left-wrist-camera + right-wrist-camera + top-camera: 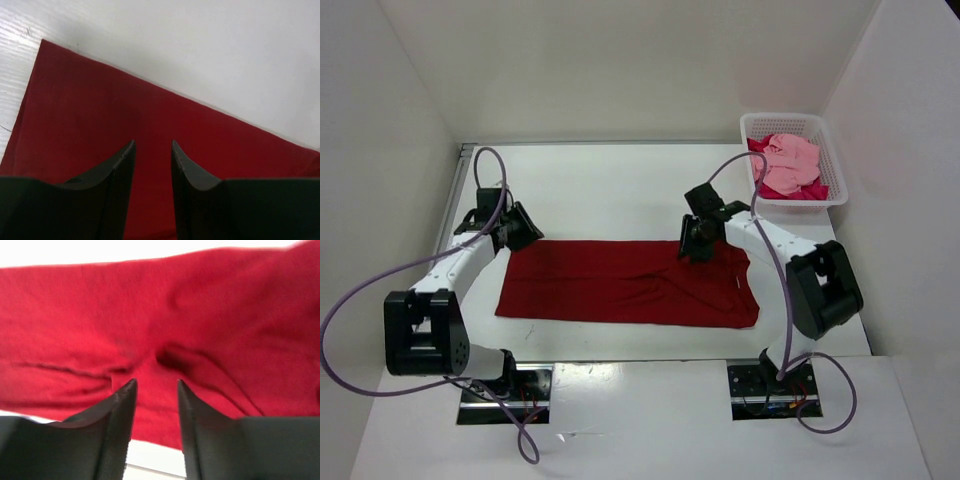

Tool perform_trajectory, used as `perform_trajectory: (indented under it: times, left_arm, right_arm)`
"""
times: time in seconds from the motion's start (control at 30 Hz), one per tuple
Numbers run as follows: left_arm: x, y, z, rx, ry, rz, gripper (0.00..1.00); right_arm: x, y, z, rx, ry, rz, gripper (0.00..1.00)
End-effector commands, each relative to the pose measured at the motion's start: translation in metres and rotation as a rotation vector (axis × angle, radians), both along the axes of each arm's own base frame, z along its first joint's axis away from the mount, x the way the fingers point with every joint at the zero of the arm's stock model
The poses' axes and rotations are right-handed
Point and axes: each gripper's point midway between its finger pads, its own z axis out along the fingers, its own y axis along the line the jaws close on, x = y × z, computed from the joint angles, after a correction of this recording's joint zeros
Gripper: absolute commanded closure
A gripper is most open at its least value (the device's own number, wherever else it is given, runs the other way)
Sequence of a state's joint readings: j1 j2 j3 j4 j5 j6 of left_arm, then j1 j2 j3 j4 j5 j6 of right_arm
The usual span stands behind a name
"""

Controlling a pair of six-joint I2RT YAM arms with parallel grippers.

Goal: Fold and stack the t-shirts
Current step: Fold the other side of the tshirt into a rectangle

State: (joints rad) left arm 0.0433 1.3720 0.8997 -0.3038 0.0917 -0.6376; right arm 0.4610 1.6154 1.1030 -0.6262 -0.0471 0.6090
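Observation:
A dark red t-shirt [620,285] lies flat on the white table as a long folded band, creased toward its right end. My left gripper [528,232] hovers over the shirt's far left corner. In the left wrist view its jaws [152,142] stand open over smooth red cloth [100,110], gripping nothing. My right gripper [688,250] is over the shirt's far edge, right of the middle. Its jaws [156,381] are also open above wrinkled red fabric [200,315]. A light pink t-shirt [790,160] and a crimson-magenta t-shirt [807,190] lie crumpled in the basket.
A white mesh basket [788,119] stands at the far right corner of the table. White walls close in the table at the back and on both sides. Bare table surface [610,190] lies behind the shirt.

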Motion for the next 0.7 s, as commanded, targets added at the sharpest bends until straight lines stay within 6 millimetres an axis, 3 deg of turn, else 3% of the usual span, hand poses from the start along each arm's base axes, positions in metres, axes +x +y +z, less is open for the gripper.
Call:
perform_trajectory:
  times: [0.0, 0.13, 0.37, 0.67]
  left_arm:
    - [0.009, -0.005, -0.010, -0.034, -0.016, -0.010, 0.59]
    - [0.011, -0.006, -0.033, -0.045, 0.049, -0.015, 0.60]
    - [0.022, -0.008, -0.030, -0.062, 0.031, -0.008, 0.61]
    - [0.030, -0.007, -0.031, -0.062, 0.023, -0.008, 0.61]
  right_arm:
    - [0.044, 0.020, 0.021, 0.034, -0.159, 0.014, 0.53]
    - [0.042, 0.027, 0.001, -0.004, -0.117, 0.042, 0.53]
    - [0.034, 0.021, -0.013, -0.065, -0.096, 0.039, 0.59]
    - [0.006, 0.017, -0.015, -0.120, -0.039, 0.075, 0.86]
